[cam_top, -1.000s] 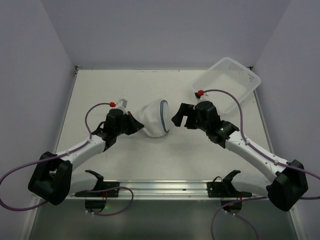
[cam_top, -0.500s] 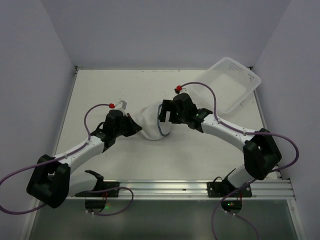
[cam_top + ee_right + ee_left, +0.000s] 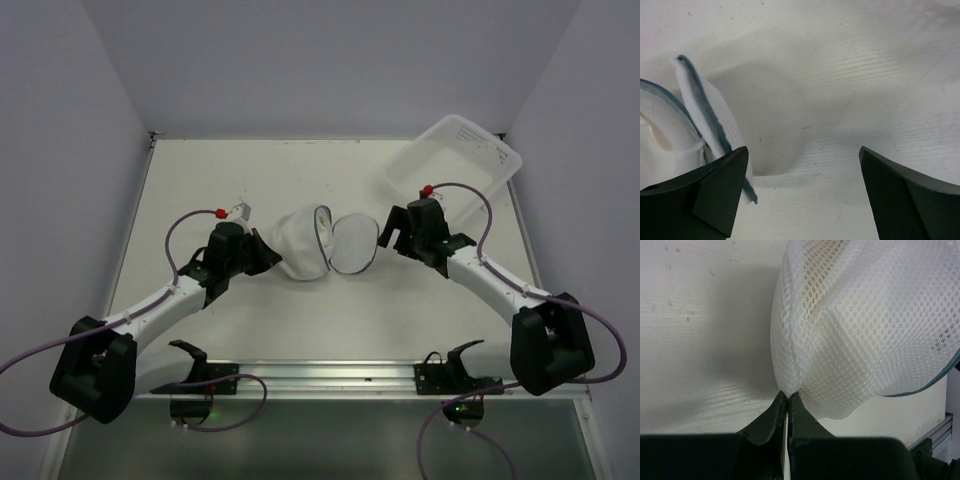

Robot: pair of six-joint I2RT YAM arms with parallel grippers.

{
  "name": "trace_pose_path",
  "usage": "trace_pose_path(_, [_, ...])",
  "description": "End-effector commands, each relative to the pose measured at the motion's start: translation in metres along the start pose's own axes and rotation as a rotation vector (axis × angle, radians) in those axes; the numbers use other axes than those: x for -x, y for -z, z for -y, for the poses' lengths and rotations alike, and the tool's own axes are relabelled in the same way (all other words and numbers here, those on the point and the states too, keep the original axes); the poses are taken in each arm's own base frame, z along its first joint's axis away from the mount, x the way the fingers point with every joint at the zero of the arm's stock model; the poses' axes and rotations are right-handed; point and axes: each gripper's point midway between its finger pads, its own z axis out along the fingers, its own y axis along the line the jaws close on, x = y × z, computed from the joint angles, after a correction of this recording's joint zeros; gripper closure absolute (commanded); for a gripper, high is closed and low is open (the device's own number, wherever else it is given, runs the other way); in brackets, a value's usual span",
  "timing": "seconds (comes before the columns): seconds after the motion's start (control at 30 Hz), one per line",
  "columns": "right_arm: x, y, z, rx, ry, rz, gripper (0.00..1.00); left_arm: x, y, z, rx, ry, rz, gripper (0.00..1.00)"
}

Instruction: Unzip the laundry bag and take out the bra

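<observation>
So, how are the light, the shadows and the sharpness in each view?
Top external: even, soft light, everything sharp. Left wrist: the laundry bag mesh is sharp and casts a soft shadow on the table beside it; the left claw is dark. Right wrist: a soft shadow lies mid-table, and the right claw is nearly black.

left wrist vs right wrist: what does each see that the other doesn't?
Left wrist only: the left pincer, shut on a mesh fold of the bag. Right wrist only: the right pincer, open and empty, and the dark zipper band along the bag's opened edge. Both: the bag and the table.
</observation>
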Motion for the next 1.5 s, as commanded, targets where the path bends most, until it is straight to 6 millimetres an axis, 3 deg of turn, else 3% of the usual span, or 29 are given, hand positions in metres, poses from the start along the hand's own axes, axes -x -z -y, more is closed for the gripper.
trace_pose_path(0.0, [0.018,0.020,-0.002,0.005,0.042,0.049,0.07,0.003,0.000,0.003,-0.019,-0.033,0.019,1.00])
trace_pose_path(0.07, [0.029,0.034,-0.018,0.070,0.065,0.077,0.07,0.002,-0.001,0.003,-0.022,-0.040,0.012,1.00])
trace_pose_path(0.23, [0.048,0.082,-0.088,0.374,0.149,0.144,0.13,-0.008,-0.003,-0.003,-0.032,-0.040,-0.008,1.00])
trace_pose_path(0.4, [0.043,0.100,-0.140,0.529,0.200,0.133,0.19,-0.027,-0.005,-0.013,-0.052,-0.003,-0.052,1.00])
trace_pose_path(0.53, [0.026,0.078,-0.155,0.541,0.226,0.055,0.32,-0.040,-0.007,-0.021,-0.066,0.027,-0.073,1.00])
trace_pose_path(0.57, [0.015,0.067,-0.157,0.537,0.240,0.017,0.38,-0.046,-0.007,-0.027,-0.055,0.038,-0.087,1.00])
trace_pose_path(0.7, [-0.013,0.054,-0.175,0.574,0.318,-0.043,0.46,-0.056,-0.009,-0.032,-0.057,0.060,-0.108,1.00])
trace_pose_path(0.87, [-0.043,0.046,-0.195,0.606,0.418,-0.078,0.45,-0.058,-0.011,-0.030,-0.071,0.065,-0.123,1.00])
trace_pose_path(1.0, [-0.052,0.034,-0.197,0.569,0.452,-0.084,0.41,-0.055,-0.011,-0.027,-0.081,0.062,-0.117,1.00])
trace_pose_path(1.23, [-0.073,0.001,-0.195,0.487,0.479,-0.144,0.25,-0.050,-0.011,-0.022,-0.092,0.063,-0.105,1.00])
trace_pose_path(1.4, [-0.116,-0.023,-0.191,0.471,0.510,-0.256,0.21,-0.051,-0.014,-0.023,-0.088,0.064,-0.113,1.00])
trace_pose_path(1.47, [-0.133,-0.030,-0.188,0.465,0.507,-0.303,0.27,-0.052,-0.017,-0.025,-0.086,0.066,-0.118,1.00])
